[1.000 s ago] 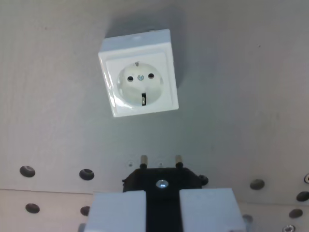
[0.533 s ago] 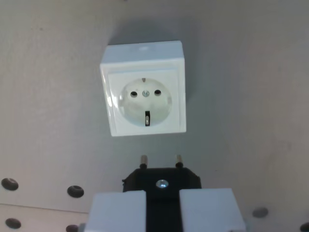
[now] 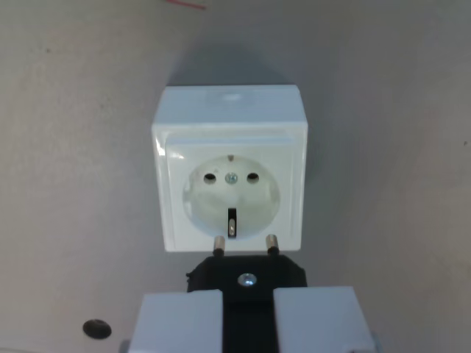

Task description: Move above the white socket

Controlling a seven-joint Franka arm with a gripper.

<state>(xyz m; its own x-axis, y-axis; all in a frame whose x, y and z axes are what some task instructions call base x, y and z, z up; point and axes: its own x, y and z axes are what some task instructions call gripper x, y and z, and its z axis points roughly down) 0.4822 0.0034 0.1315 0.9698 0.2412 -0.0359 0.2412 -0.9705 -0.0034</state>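
A: Start at the wrist view's left. What's there?

B: Mostly bare table [image 3: 66, 184], pale and matte. Low down near the bottom edge sits one dark round hole [image 3: 96, 328] in the surface.

A: And moving toward the middle?

B: The white socket [image 3: 229, 179] fills the centre. It's a square box lying on the table, face toward the camera, with a round recess holding two pin holes side by side, a small screw between them, and a dark earth clip below them (a second clip shows faintly at the recess's top). A soft shadow spreads on the table past the socket's top edge.

A: Where's the claw relative to it?

B: The claw [image 3: 248, 323] comes in from the bottom middle: two light grey fingers [image 3: 180, 323], closed on a black plug [image 3: 246, 276] that sits between them. The plug has a silver screw on its body, and its two metal pins [image 3: 218, 244] point up the picture. The pin tips overlap the socket's lower edge in this view; whether they touch it, I can't tell.

A: Anything to the right?

B: Plain table again. Up at the top, left of centre, there's a thin red mark [image 3: 185, 4] on the surface.
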